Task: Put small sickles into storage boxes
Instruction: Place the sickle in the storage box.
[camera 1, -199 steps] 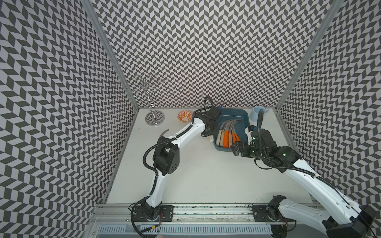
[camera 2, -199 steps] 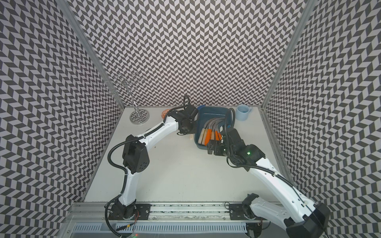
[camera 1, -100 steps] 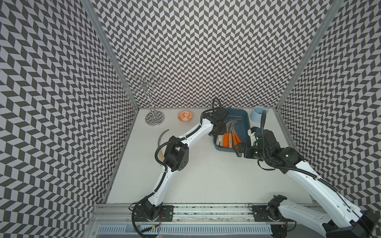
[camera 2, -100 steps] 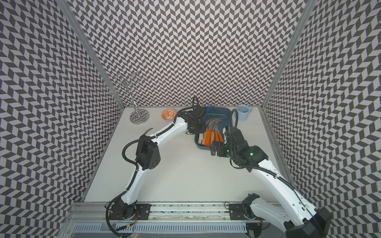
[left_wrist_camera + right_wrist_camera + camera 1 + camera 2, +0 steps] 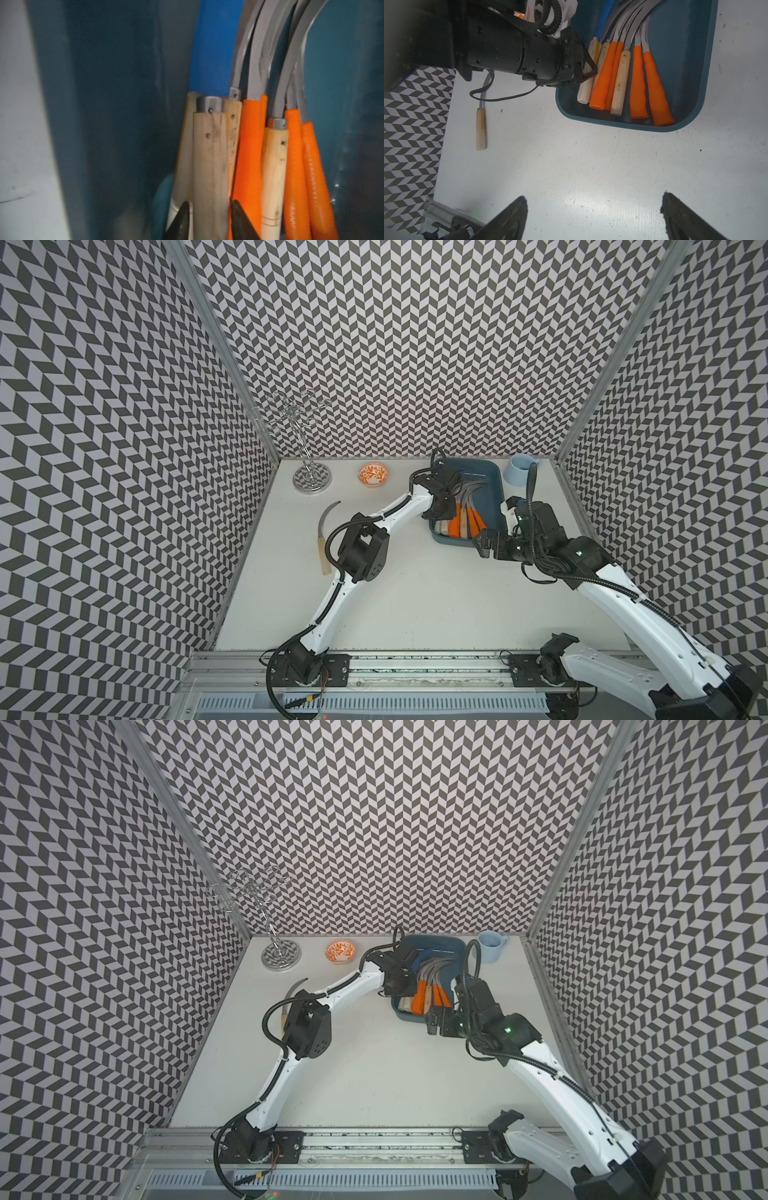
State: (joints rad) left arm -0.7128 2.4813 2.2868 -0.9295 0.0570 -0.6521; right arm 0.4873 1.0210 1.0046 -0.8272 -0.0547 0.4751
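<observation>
One sickle (image 5: 323,553) lies outside the tray (image 5: 490,489), alone nr left edge of tabletop (image 5: 415,593), far half. The rest (abt eight, wood + orange handles, one blue blade) lie side by side in tray, handles twd its near end. Tray sits at far edge, twd far-right corner

Step in hand, my read: L arm letting go of a wood-handled sickle (image 5: 209,162) on the left-wall side of the row. To do it well: open wider before any lift, then retract straight up. Tips sit low among neighbouring handles, so a sideways pull could drag the stack or hook a blade. For the loose one next: take by handle, not blade

Left gripper (image 5: 209,204): jaws only slightly apart, one finger each side of that wood handle. Thin dark gap on one side, other side looks touching. Reads as loosened, not clamped; not certain

Right gripper (image 5: 593,197): jaws wide, nothing btw them, hovering over bare tabletop just off tray's near end
</observation>
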